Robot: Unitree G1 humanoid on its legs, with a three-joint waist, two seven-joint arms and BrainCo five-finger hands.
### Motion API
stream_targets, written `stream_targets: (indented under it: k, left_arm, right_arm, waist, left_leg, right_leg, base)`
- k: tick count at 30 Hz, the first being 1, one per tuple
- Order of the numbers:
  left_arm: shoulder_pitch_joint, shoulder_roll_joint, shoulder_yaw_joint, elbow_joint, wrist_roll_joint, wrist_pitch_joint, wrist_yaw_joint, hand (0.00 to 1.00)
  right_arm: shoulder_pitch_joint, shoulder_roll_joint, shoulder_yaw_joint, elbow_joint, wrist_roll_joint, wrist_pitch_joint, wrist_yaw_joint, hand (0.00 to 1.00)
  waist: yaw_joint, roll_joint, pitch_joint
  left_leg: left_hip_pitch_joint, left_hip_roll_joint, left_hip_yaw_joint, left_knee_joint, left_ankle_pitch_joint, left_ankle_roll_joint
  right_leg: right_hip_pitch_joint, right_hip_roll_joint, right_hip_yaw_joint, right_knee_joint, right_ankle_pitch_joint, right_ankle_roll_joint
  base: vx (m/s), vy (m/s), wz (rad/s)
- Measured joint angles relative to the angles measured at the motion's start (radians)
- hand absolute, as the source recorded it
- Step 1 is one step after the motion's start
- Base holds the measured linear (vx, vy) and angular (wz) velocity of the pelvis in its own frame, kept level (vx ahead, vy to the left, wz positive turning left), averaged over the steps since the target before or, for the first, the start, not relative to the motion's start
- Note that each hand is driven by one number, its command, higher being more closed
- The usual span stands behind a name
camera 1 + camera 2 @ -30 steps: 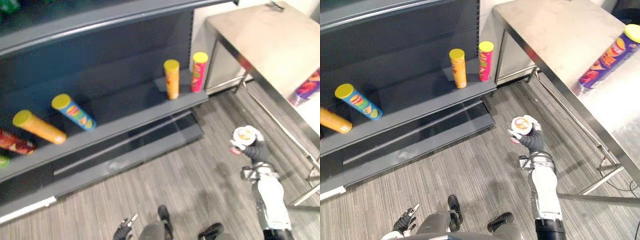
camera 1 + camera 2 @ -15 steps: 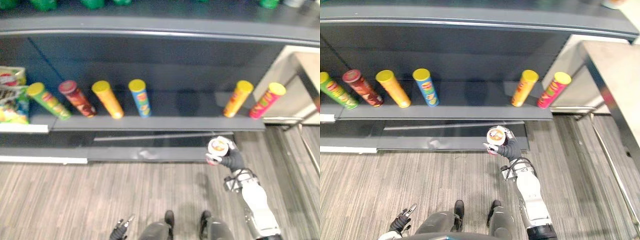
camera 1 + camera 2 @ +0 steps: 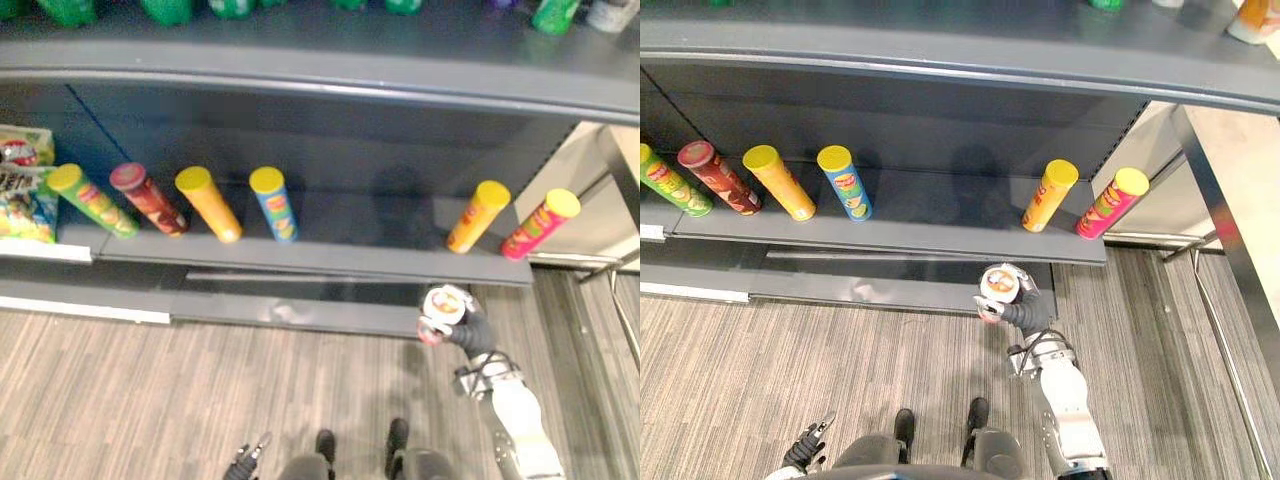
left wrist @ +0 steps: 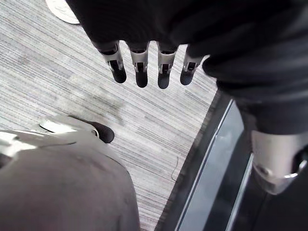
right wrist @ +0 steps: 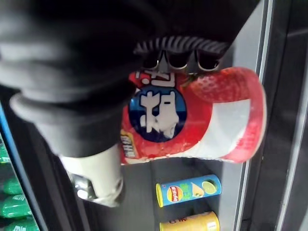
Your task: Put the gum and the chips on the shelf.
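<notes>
My right hand (image 3: pixel 472 330) is shut on a red and white tub (image 5: pixel 192 122) with a white lid (image 3: pixel 443 304), which I take for the gum. I hold it upright above the floor, just in front of the low shelf board (image 3: pixel 380 262). It is below the bare stretch between the blue chip can (image 3: pixel 272 202) and the orange chip can (image 3: pixel 477 215). A pink chip can (image 3: pixel 538 223) stands right of the orange one. My left hand (image 4: pixel 139 67) hangs low by my side, fingers straight and holding nothing.
Green (image 3: pixel 90 198), dark red (image 3: pixel 145 197) and yellow (image 3: pixel 208 203) cans lean on the shelf's left part, beside snack bags (image 3: pixel 20 195). An upper shelf (image 3: pixel 300 75) carries green bottles. A steel table (image 3: pixel 1240 190) stands at the right. Grey plank floor (image 3: pixel 150 390) lies in front.
The camera has swung from the table to face the shelf squarely. My right hand keeps hold of the tub, still just in front of the shelf edge.
</notes>
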Motion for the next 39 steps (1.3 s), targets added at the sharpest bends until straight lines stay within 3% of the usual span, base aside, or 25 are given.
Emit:
stream_targets:
  k: [4, 6, 8, 9, 10, 12, 14, 17, 20, 22, 23, 24, 26, 28, 30, 31, 35, 39]
  left_arm:
    - [0.000, 0.002, -0.007, 0.001, 0.000, 0.007, 0.002, 0.00]
    - [0.007, 0.003, -0.012, 0.002, -0.003, 0.007, 0.003, 0.00]
    - [0.014, 0.008, -0.031, 0.002, -0.015, 0.009, 0.000, 0.00]
    - [0.012, 0.020, -0.044, 0.003, -0.018, 0.010, -0.007, 0.00]
    - [-0.005, 0.026, -0.051, 0.001, -0.051, 0.010, -0.012, 0.00]
    - [-0.016, 0.028, -0.054, 0.001, -0.052, 0.009, -0.011, 0.00]
    - [-0.019, 0.027, -0.082, 0.000, -0.051, 0.009, -0.011, 0.00]
    - [-0.016, 0.028, -0.089, 0.001, -0.050, 0.008, -0.011, 0.00]
    - [-0.010, 0.017, -0.099, 0.002, -0.046, 0.008, -0.010, 0.00]
    - [0.007, 0.003, -0.100, 0.004, -0.037, 0.009, -0.007, 0.00]
    - [0.014, 0.007, -0.099, 0.006, -0.037, 0.009, -0.004, 0.00]
    - [0.009, 0.019, -0.099, 0.026, -0.028, 0.010, -0.003, 0.00]
    - [-0.005, 0.041, -0.099, 0.041, 0.003, 0.014, -0.001, 0.00]
    - [-0.023, 0.042, -0.101, 0.038, 0.008, 0.014, 0.003, 0.00]
    - [-0.027, 0.041, -0.118, 0.030, 0.008, 0.011, 0.017, 0.00]
    - [-0.027, 0.043, -0.129, 0.029, 0.008, 0.012, 0.019, 0.00]
    - [-0.022, 0.043, -0.138, 0.031, 0.008, 0.012, 0.021, 0.00]
    - [-0.030, 0.042, -0.126, 0.038, 0.008, 0.014, 0.019, 0.00]
  right_arm:
    - [0.015, 0.000, 0.000, 0.000, 0.000, 0.000, 0.001, 1.00]
    - [0.057, -0.001, 0.010, 0.000, 0.000, 0.000, 0.007, 1.00]
    - [0.087, -0.002, 0.024, -0.004, 0.001, 0.000, 0.021, 1.00]
    - [0.099, -0.001, 0.024, -0.008, 0.002, 0.000, 0.021, 1.00]
    - [0.099, -0.005, 0.018, -0.008, 0.011, 0.001, 0.020, 1.00]
    - [0.095, -0.002, 0.017, -0.009, 0.012, 0.000, 0.018, 1.00]
    - [0.085, -0.006, 0.004, -0.008, 0.019, 0.000, 0.014, 1.00]
    - [0.087, -0.010, 0.002, -0.008, 0.033, 0.001, 0.010, 1.00]
    - [0.081, -0.018, 0.002, 0.002, 0.034, 0.000, 0.002, 1.00]
    - [0.065, -0.023, 0.003, 0.010, 0.034, 0.004, -0.002, 1.00]
    - [0.058, -0.016, 0.002, 0.012, 0.034, 0.005, -0.002, 1.00]
    - [0.059, -0.006, 0.004, 0.013, 0.033, 0.009, -0.002, 1.00]
    - [0.059, 0.001, 0.012, 0.012, 0.030, 0.010, -0.001, 1.00]
    - [0.043, 0.000, 0.012, 0.012, 0.029, 0.015, -0.003, 1.00]
    - [0.005, 0.001, 0.042, 0.015, 0.027, 0.018, -0.007, 1.00]
    - [-0.010, 0.003, 0.064, 0.017, 0.027, 0.018, -0.006, 1.00]
    - [-0.044, 0.017, 0.101, 0.041, 0.004, 0.013, -0.004, 1.00]
    - [-0.054, 0.031, 0.119, 0.083, -0.008, 0.015, -0.001, 1.00]
  waist:
    - [-0.001, 0.000, -0.003]
    - [0.002, 0.006, 0.001]
    - [0.002, 0.005, 0.001]
    - [0.000, 0.005, 0.004]
    - [-0.001, -0.009, 0.015]
    - [0.000, -0.016, 0.024]
    - [-0.005, 0.001, 0.026]
    - [-0.015, 0.010, 0.026]
    - [-0.011, 0.034, 0.014]
    - [-0.004, 0.056, 0.004]
    - [-0.001, 0.056, -0.006]
    - [0.003, 0.023, -0.015]
    - [-0.002, -0.008, -0.034]
    - [-0.004, -0.008, -0.038]
    - [-0.002, -0.001, -0.038]
    - [-0.003, 0.002, -0.035]
    - [-0.011, 0.012, -0.027]
    - [-0.011, 0.003, -0.027]
  left_leg:
    - [0.005, 0.000, -0.003, 0.019, -0.011, -0.001]
    - [-0.012, 0.024, 0.001, 0.109, -0.080, -0.010]
    - [-0.022, 0.045, 0.010, 0.206, -0.108, -0.029]
    - [-0.053, 0.051, 0.031, 0.291, -0.100, -0.030]
    - [-0.133, 0.059, 0.065, 0.447, -0.041, -0.034]
    - [-0.173, 0.071, 0.114, 0.492, -0.055, -0.014]
    - [-0.211, 0.092, 0.120, 0.428, -0.054, -0.015]
    - [-0.222, 0.111, 0.109, 0.223, 0.001, -0.037]
    - [-0.206, 0.135, 0.078, 0.049, 0.074, -0.056]
    - [-0.182, 0.146, 0.072, 0.017, 0.099, -0.062]
    - [-0.171, 0.136, 0.093, 0.019, 0.162, -0.064]
    - [-0.159, 0.103, 0.129, 0.028, 0.158, -0.049]
    - [-0.169, 0.065, 0.174, 0.056, 0.122, -0.010]
    - [-0.163, 0.046, 0.209, 0.076, 0.087, 0.021]
    - [-0.133, 0.048, 0.253, 0.079, 0.056, 0.042]
    - [-0.085, 0.051, 0.270, 0.075, 0.046, 0.056]
    - [0.036, 0.058, 0.304, 0.023, -0.002, 0.069]
    - [0.047, 0.054, 0.317, 0.025, -0.003, 0.065]
  right_leg:
    - [-0.008, -0.003, 0.000, 0.056, -0.041, -0.028]
    - [-0.010, 0.011, 0.004, 0.142, -0.106, -0.045]
    - [0.001, 0.024, 0.003, 0.182, -0.152, -0.058]
    - [0.004, 0.024, 0.002, 0.195, -0.167, -0.069]
    - [0.020, 0.005, 0.001, 0.202, -0.174, -0.080]
    - [0.036, -0.015, 0.000, 0.200, -0.181, -0.090]
    - [0.049, -0.028, -0.003, 0.195, -0.183, -0.091]
    - [0.051, -0.036, 0.003, 0.189, -0.192, -0.080]
    - [0.051, -0.017, 0.027, 0.189, -0.216, -0.047]
    - [0.054, -0.006, 0.057, 0.189, -0.232, -0.020]
    - [0.052, -0.020, 0.094, 0.191, -0.240, -0.004]
    - [0.051, -0.055, 0.124, 0.181, -0.236, 0.018]
    - [0.053, -0.097, 0.163, 0.149, -0.198, 0.049]
    - [0.036, -0.113, 0.207, 0.168, -0.148, 0.043]
    - [-0.032, -0.118, 0.222, 0.294, -0.085, 0.012]
    - [-0.056, -0.123, 0.213, 0.387, -0.022, -0.002]
    - [-0.102, -0.135, 0.105, 0.484, -0.075, -0.014]
    - [-0.111, -0.106, 0.073, 0.250, -0.074, 0.018]
  base:
    - [-0.07, -0.029, 0.06]
    - [-0.10, -0.082, -0.03]
    - [-0.02, -0.129, -0.01]
    - [0.00, -0.184, 0.17]
    - [-0.02, -0.108, 0.15]
    - [0.00, -0.117, 0.09]
    - [0.03, -0.044, 0.05]
    - [0.11, 0.051, -0.04]
    - [0.21, 0.149, -0.20]
    - [0.29, 0.284, -0.60]
    - [0.35, 0.339, -0.67]
    - [0.36, 0.328, -0.58]
    - [0.41, 0.320, -0.34]
    - [0.32, 0.282, -0.41]
    - [0.31, 0.321, -0.60]
    - [0.23, 0.222, -0.45]
    - [0.18, 0.138, -0.30]
    - [0.08, -0.018, -0.04]
